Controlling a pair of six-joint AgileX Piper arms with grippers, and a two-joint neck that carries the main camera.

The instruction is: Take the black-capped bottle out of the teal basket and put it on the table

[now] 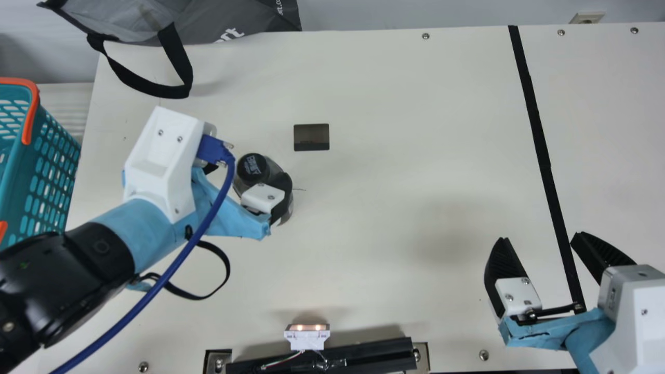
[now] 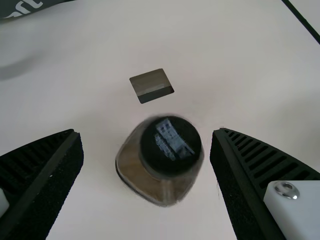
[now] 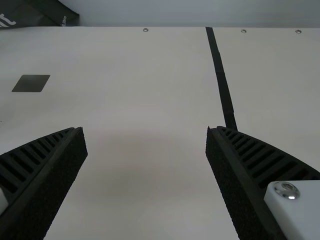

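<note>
- Left wrist view: the clear, rounded bottle with its broad black cap [image 2: 171,145] stood apparently upright on the cream tabletop [image 2: 240,65], close to the dark rectangular patch [image 2: 151,85], the landmark here.
- There the left gripper [image 2: 146,132], with black ribbed fingers, was spread wide around the bottle; bare table showed beside it on both sides, so it was gripping nothing.
- The likeliest mishap was a nudge: a sideways or twisting retreat could have let one finger catch the shoulder or cap and topple it.
- Main view: the bottle sat near the patch, on its left and slightly toward the robot, already outside the perforated teal basket with orange trim [image 1: 54,171], which lay well left of the patch.
- The thick blue cable [image 1: 192,245] and thin black strap loop [image 1: 228,267] hung left of the patch, toward the robot; a low swing of the arm could have dragged either against the bottle.
- Right wrist view: the right gripper [image 3: 146,129], right of the patch, was parted and empty; it posed little risk unless sent across toward the bottle.
</note>
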